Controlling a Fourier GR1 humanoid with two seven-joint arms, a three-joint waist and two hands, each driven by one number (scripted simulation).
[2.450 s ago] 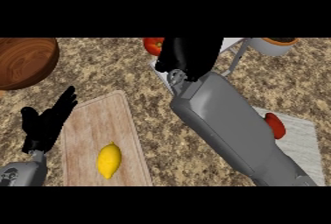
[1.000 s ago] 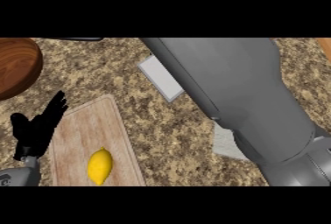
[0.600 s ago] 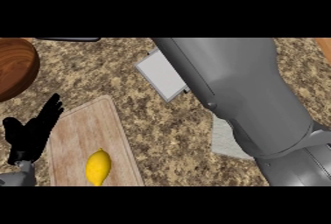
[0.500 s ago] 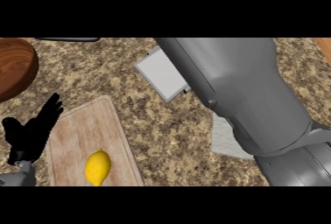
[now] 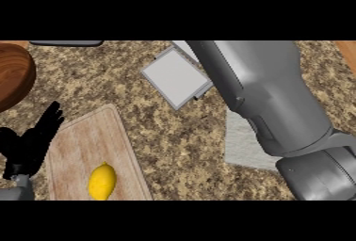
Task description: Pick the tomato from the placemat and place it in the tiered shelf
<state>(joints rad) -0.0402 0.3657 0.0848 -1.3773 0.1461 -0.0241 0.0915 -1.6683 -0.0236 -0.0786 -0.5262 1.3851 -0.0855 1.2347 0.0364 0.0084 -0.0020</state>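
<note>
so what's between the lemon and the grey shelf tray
In the head view, bare cutting board around the lemon, then speckled counter up to the shelf tray; nothing else lies between.

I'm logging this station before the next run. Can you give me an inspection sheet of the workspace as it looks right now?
Surface: speckled brown granite counter.
Job's things: flat grey tiered shelf at top centre, partly behind the right forearm; pale grey placemat at right, mostly covered by that forearm; tomato not seen.
Clutter: light wooden cutting board at lower left with a yellow lemon lying on it; round dark wooden bowl at the left edge.
Hands: black left hand open, fingers up, resting at the board's left edge; right hand out of view, only its grey right forearm shows.
Cables: nothing seen.
Surroundings: dark grey object at the top edge, too cut off to identify.
</note>
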